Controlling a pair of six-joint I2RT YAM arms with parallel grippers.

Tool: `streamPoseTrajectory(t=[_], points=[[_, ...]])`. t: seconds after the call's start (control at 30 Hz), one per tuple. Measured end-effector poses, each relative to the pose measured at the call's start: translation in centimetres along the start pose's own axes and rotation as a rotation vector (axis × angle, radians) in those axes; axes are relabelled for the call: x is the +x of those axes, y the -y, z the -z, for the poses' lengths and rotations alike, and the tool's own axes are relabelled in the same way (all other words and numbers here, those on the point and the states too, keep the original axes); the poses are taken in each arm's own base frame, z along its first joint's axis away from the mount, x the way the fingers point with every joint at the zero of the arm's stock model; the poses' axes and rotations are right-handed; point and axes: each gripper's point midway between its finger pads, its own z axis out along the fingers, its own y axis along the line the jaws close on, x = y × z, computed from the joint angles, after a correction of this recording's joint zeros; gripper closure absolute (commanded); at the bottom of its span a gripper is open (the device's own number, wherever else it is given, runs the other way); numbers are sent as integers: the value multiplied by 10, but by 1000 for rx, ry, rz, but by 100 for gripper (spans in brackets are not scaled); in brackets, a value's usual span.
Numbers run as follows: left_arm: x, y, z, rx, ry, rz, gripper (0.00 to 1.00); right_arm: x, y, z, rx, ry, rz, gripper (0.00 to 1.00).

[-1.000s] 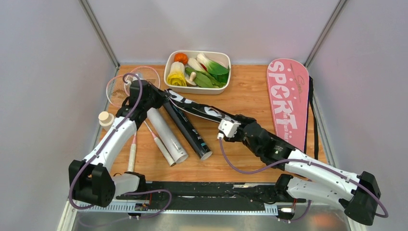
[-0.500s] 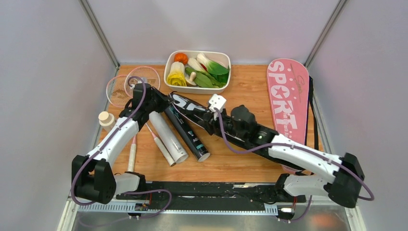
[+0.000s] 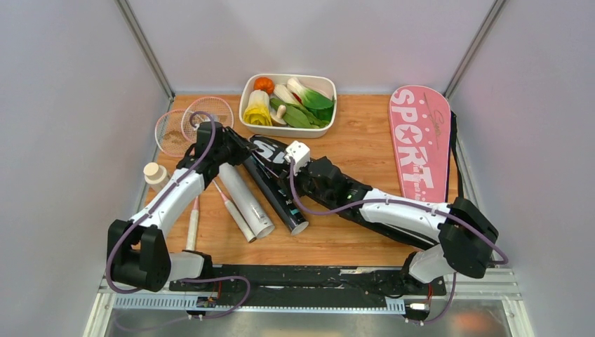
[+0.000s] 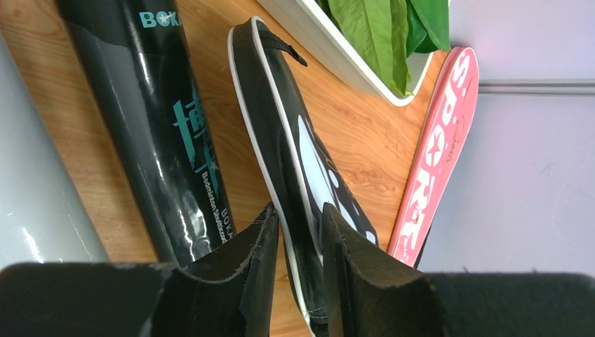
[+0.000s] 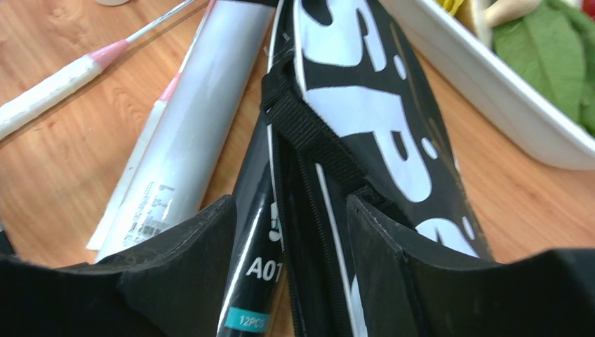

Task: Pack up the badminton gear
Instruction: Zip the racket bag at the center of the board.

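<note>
My left gripper (image 4: 300, 228) is letting go of the white-piped edge of the black fabric racquet cover (image 4: 281, 133). The cover lies on the wooden table (image 3: 358, 144), just in front of the white plastic tray (image 3: 242, 105). My right gripper (image 5: 291, 217) has its fingers apart, straddling the cover's woven strap. The cover crosses the far end of the glossy black long tube (image 3: 277, 193), and the white long tube (image 3: 245, 200) lies beside that. The pink racquet cover (image 3: 419, 140) lies well apart, at the right edge.
</note>
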Motion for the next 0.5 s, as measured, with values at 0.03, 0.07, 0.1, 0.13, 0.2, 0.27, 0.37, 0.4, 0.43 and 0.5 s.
streamPoseTrajectory(t=[0.03, 0.07, 0.1, 0.13, 0.2, 0.27, 0.37, 0.4, 0.43, 0.5], points=[[0, -1, -1, -2, -2, 0, 63, -2, 2, -2, 13, 7, 10, 33], [1, -1, -1, -3, -3, 1, 63, -3, 5, -3, 25, 13, 18, 31], [1, -1, -1, -4, -4, 1, 63, -5, 7, -4, 35, 18, 26, 31], [1, -1, -1, -3, -4, 1, 63, -7, 9, -6, 48, 22, 38, 30], [1, 0, -1, 0, -3, 3, 63, -10, 13, -9, 67, 32, 59, 29], [0, 1, -2, 4, -2, 3, 63, -11, 16, -13, 82, 34, 80, 28], [0, 1, -4, 5, -2, 7, 63, -10, 19, -20, 100, 30, 107, 25], [0, 0, -5, 4, -3, 7, 63, -8, 20, -22, 104, 26, 115, 24], [1, 0, -5, 3, -4, 8, 63, -8, 21, -23, 105, 23, 123, 22], [1, 0, -6, 2, -5, 9, 63, -8, 20, -25, 100, 23, 135, 21]])
